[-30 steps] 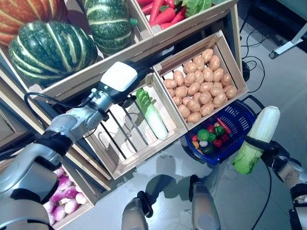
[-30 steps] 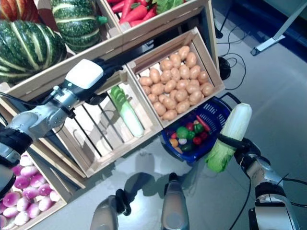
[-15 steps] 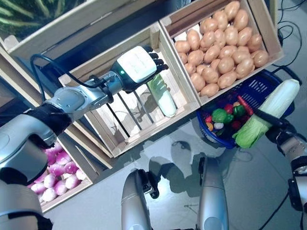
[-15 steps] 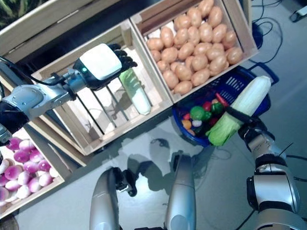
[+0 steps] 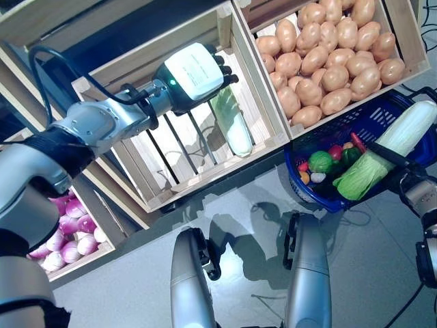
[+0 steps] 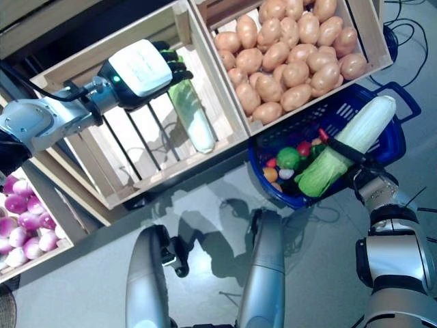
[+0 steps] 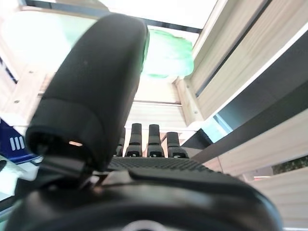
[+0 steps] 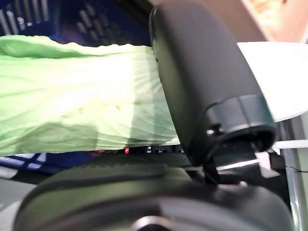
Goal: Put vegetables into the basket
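Right hand (image 6: 367,179) is clamped around a napa cabbage (image 6: 345,155), thumb over the middle of it. The cabbage lies tilted, leafy green end down-left, white stalk end up at 2 o'clock, and it spans the blue plastic basket (image 6: 355,109), held just above the basket's contents. The right wrist view confirms this: the thumb presses on the leaves with blue mesh behind.

The basket sits on the floor at roughly 3 o'clock from the robot, tucked against the front of the potato crate (image 5: 410,41). It already holds small mixed vegetables (image 5: 328,158): green, red and orange pieces, plus one pale one.

Left hand (image 5: 198,74) is up at 11 o'clock, inside the slatted wooden crate (image 5: 171,184). Its fingers are straight and relaxed and grip nothing; they rest at or just over the green top of a second napa cabbage (image 5: 232,126). Can't tell whether they touch it. That cabbage lies on the slats against the crate's right wall, white end pointing toward the front.

Potatoes (image 5: 328,61) fill the neighbouring crate. Purple-and-white turnips (image 5: 65,232) sit in a lower crate at 8 o'clock.
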